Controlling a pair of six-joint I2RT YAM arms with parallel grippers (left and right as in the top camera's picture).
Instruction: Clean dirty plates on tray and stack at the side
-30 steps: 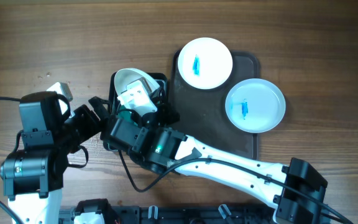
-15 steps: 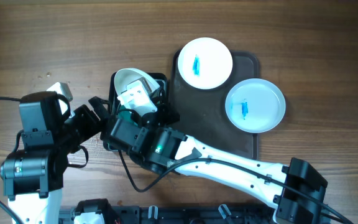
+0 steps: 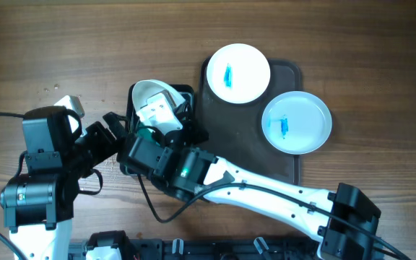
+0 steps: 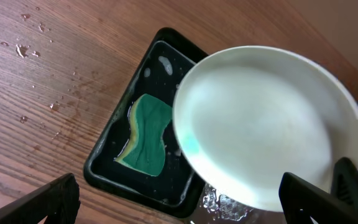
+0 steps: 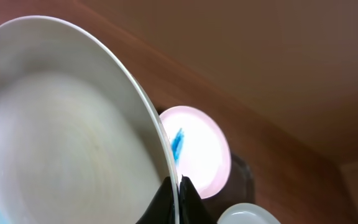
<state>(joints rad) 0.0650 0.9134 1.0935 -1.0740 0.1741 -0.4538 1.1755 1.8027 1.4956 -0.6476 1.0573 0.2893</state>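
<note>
your right pincer (image 5: 178,186) pinches the tilted plate (image 4: 266,124) by its rim over the black sponge tray (image 4: 101,165), at 9 o'clock of the brown tray (image 3: 215,126). carry it off to the right, and leave the spread left pincer (image 4: 179,190) and the teal sponge (image 4: 146,134) where they are.

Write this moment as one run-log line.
right end effector: shut on tilted plate | left end effector: open | two smeared plates: on brown tray

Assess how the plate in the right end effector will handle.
The plate looks rigid, so it likely won't flex. Gripped only at its thin rim by the right end effector, it may pivot or slip, especially with water beading in the black tray below.
</note>
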